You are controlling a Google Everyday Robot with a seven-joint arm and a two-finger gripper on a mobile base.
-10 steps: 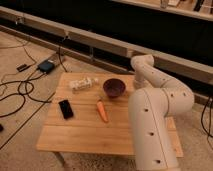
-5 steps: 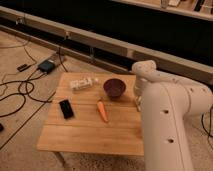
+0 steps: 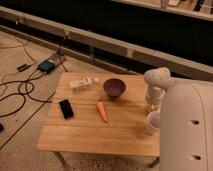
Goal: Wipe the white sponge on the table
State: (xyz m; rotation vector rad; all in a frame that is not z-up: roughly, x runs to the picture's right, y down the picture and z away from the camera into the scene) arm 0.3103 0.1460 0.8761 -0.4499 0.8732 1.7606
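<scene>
Low square table (image 3: 90,137) with a light wooden plank top, seen from above. The robot's white arm (image 3: 187,125) fills the near right corner. Its rounded joint stands over the table's right edge, and the wrist points down from there.

The gripper (image 3: 151,102) hangs at the end of that wrist, over the right edge of the tabletop. It is to the right of the dark purple round bowl (image 3: 114,88) and just beyond the white cup (image 3: 151,122). Its fingers are drawn together. A small cream patch at its tip appears to be the white sponge (image 3: 149,108), low against the wood; whether the fingers clamp it cannot be told.

Also on the top:
- a clear-white bottle (image 3: 81,83) lying on its side at the far left
- a flat black phone (image 3: 66,108) near the left edge
- an orange carrot (image 3: 102,111) at the centre

All three lie well apart from the gripper.
</scene>
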